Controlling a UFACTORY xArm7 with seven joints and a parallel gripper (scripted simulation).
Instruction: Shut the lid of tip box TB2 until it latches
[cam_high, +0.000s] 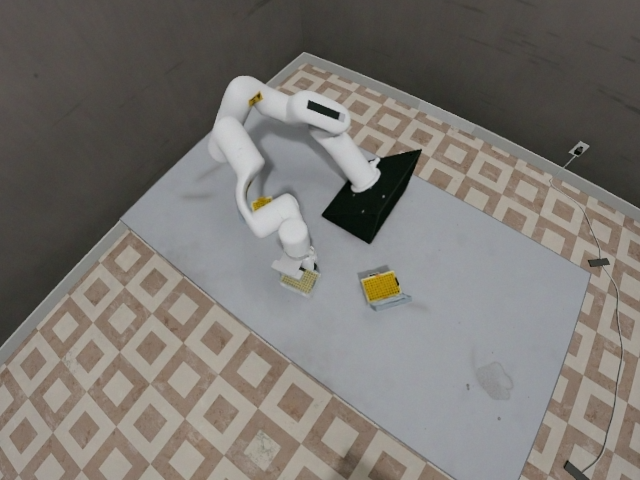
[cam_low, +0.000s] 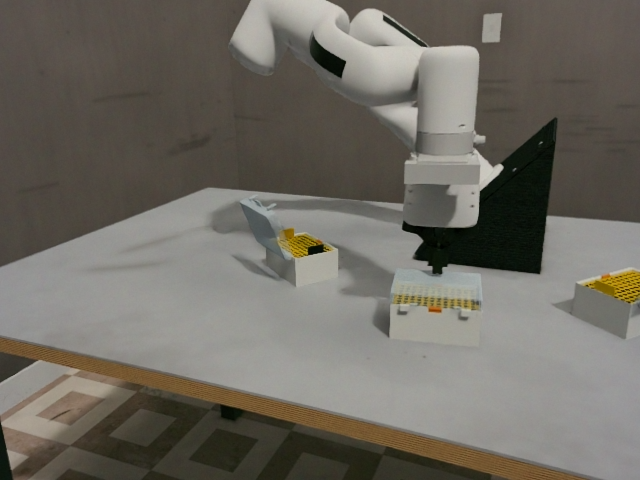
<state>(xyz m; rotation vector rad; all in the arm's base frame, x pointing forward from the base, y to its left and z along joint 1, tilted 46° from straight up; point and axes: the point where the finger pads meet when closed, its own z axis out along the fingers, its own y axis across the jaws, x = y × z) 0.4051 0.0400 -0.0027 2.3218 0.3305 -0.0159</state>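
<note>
Three white tip boxes with yellow racks stand flat on the grey bench. The middle box (cam_low: 435, 308) has its translucent lid down over the rack, with an orange tab at its front edge; it also shows in the overhead view (cam_high: 298, 281). My gripper (cam_low: 437, 268) is shut and empty, pointing straight down, its tip touching the rear part of that lid; the overhead view shows it too (cam_high: 310, 268). I cannot tell whether the lid is latched. The left box (cam_low: 302, 258) has its lid standing open. The right box (cam_low: 610, 298) is open too (cam_high: 382, 289). No box label is readable.
A black wedge-shaped mount (cam_low: 509, 217) carrying the arm's base stands behind the middle box. The bench's wooden front edge (cam_low: 310, 413) runs across the near side. In the overhead view the arm hides the left box.
</note>
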